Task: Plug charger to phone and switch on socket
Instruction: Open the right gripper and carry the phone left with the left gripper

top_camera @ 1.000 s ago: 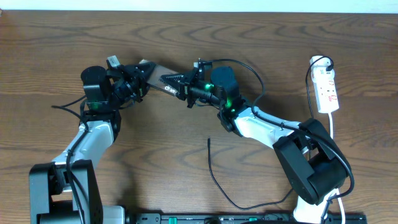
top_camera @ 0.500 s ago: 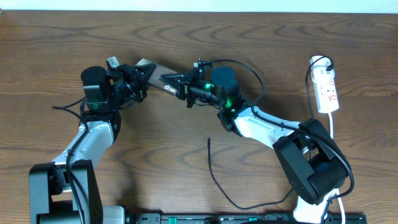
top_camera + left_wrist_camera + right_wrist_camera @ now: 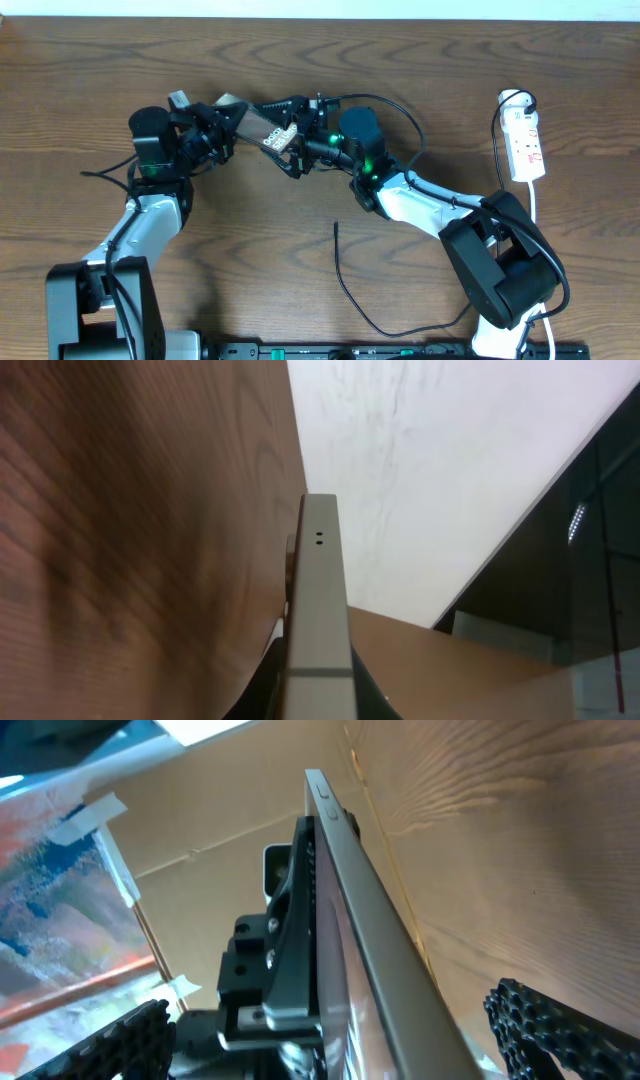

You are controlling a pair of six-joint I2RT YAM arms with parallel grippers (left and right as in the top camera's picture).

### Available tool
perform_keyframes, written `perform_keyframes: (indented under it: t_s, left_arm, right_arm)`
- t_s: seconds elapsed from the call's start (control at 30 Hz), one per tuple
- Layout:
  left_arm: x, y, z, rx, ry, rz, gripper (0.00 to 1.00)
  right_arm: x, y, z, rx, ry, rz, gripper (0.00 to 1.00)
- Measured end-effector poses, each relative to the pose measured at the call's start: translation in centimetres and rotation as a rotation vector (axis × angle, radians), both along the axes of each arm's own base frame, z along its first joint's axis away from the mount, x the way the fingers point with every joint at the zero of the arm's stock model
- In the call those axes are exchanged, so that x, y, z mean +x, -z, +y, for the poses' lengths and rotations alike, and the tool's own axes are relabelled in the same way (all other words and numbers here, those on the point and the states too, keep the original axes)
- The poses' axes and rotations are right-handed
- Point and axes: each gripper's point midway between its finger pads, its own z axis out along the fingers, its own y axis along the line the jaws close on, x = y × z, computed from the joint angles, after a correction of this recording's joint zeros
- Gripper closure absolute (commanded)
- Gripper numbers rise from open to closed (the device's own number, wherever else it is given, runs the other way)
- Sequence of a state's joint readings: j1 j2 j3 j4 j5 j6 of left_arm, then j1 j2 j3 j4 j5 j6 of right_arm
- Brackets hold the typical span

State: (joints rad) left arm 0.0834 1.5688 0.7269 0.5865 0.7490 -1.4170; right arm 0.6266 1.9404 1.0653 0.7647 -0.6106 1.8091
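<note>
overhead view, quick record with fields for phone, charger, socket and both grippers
phone: between the two grippers, held at its left end
left gripper: jaws shut on phone
right gripper: jaws open, one on each side of the phone's other end
charger: loose on table, tip free, not in phone
socket: right side of table, clear of both arms

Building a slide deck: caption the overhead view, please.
Left gripper clamps one end of the phone; right gripper fingers stand open around the other end.
</note>
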Motion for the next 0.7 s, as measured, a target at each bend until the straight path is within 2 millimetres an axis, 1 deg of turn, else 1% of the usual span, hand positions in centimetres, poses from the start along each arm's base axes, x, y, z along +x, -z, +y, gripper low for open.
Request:
perform_keyframes:
  t_s: [0.07, 0.2, 0.3, 0.37, 0.47, 0.53, 0.57, 0.63, 0.7]
  left_arm:
    - [0.2, 0.0, 1.1, -0.001, -0.024, 0.000, 0.93]
    - [0.4, -0.1, 5.6, -0.010, -0.108, -0.002, 0.93]
    - [0.0, -0.4, 9.8, -0.025, -0.176, -0.011, 0.92]
    - [-0.4, -1.0, 12.1, -0.031, -0.204, -0.038, 0.93]
    - [-1.2, -2.8, 14.9, -0.026, -0.208, -0.126, 0.93]
    - [-2.1, -4.2, 16.2, -0.011, -0.186, -0.195, 0.93]
    - [-2.6, -4.8, 16.6, -0.004, -0.163, -0.228, 0.92]
    - [-3.4, -5.7, 16.6, 0.010, -0.110, -0.277, 0.92]
    - [-4.2, -6.2, 16.1, 0.014, -0.049, -0.304, 0.93]
  right_arm:
    - [-0.2, 0.0, 0.0, -0.004, -0.018, -0.014, 0.01]
    - [0.0, -0.1, -0.8, -0.012, -0.049, -0.051, 0.01]
    - [0.7, -0.1, -2.0, -0.027, -0.061, -0.112, 0.01]
    - [1.1, -0.1, -2.8, -0.040, -0.070, -0.162, 0.01]
    - [1.5, -0.1, -3.7, -0.064, -0.085, -0.235, 0.01]
    - [1.4, 0.0, -3.9, -0.081, -0.104, -0.295, 0.01]
    - [1.3, 0.0, -3.9, -0.091, -0.114, -0.323, 0.01]
    - [1.0, 0.7, -3.9, -0.119, -0.140, -0.348, 0.01]
    - [0.6, 1.6, -3.9, -0.151, -0.165, -0.359, 0.01]
